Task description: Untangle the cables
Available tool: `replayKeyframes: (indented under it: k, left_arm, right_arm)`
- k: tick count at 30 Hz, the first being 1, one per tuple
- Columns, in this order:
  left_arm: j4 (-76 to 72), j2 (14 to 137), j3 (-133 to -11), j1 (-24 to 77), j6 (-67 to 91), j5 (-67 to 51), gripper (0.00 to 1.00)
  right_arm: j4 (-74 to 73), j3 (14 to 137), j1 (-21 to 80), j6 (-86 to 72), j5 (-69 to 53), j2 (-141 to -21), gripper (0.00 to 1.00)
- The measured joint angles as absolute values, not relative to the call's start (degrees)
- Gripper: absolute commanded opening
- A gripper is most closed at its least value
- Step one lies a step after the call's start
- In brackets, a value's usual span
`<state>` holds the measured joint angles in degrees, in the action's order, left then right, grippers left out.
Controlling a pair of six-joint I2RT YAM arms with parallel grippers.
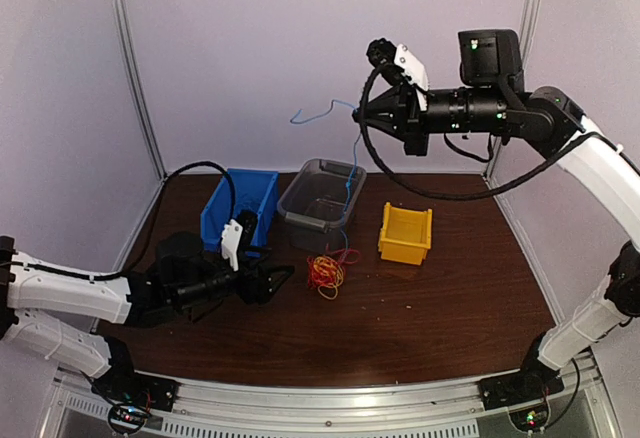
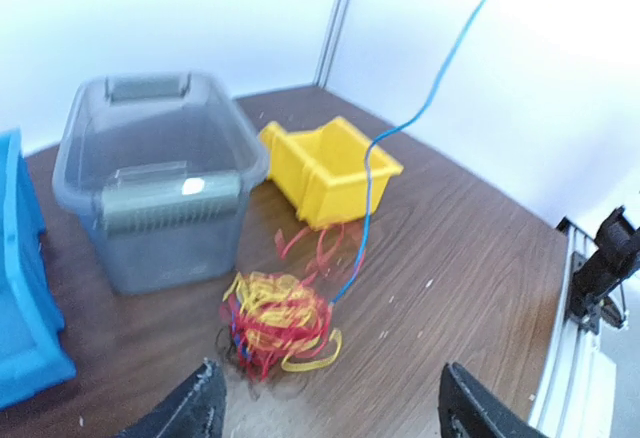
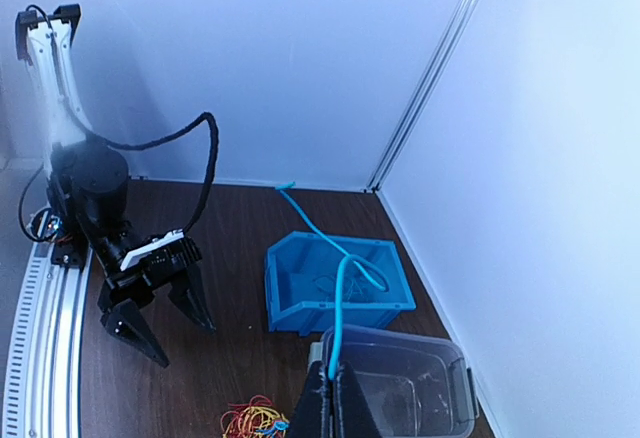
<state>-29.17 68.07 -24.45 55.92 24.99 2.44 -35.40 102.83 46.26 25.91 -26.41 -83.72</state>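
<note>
Low left arm (image 1: 70,298) stretched near-level toward centre; left gripper (image 1: 278,280) jaws spread wide, holding nothing. High right arm (image 1: 590,158) raised, forearm level, reaching leftward; right gripper (image 1: 358,111) jaws closed, pinching blue cable (image 1: 350,173).

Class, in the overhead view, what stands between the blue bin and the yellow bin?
The clear grey container stands between the blue bin and the yellow bin; the top external view shows it.
</note>
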Motion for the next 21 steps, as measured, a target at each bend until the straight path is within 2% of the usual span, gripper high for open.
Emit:
replayKeyframes:
  k: [6, 9, 12, 16, 21]
  left_arm:
    - [-34.2, 73.8, -36.2, 58.9, 17.5, 5.3, 0.76]
    - [-37.5, 81.8, -41.9, 59.4, 15.1, 8.1, 0.69]
    - [-38.5, 91.1, -47.2, 59.5, 13.2, 9.9, 0.58]
    - [-39.0, 101.5, -50.9, 59.7, 11.5, 10.3, 0.53]
    - [-37.9, 107.7, -50.9, 59.7, 11.4, 10.3, 0.44]
  right_arm:
    - [-35.2, 110.7, 44.9, 22.9, -31.4, -85.0, 0.0]
    - [-35.0, 111.8, 44.7, 21.6, -33.7, -85.8, 0.0]
    - [-35.0, 111.9, 44.6, 20.7, -34.8, -86.6, 0.0]
    - [-35.1, 112.1, 44.6, 19.9, -35.6, -87.3, 0.0]
    - [-35.1, 115.4, 42.9, 19.3, -36.2, -87.7, 0.0]
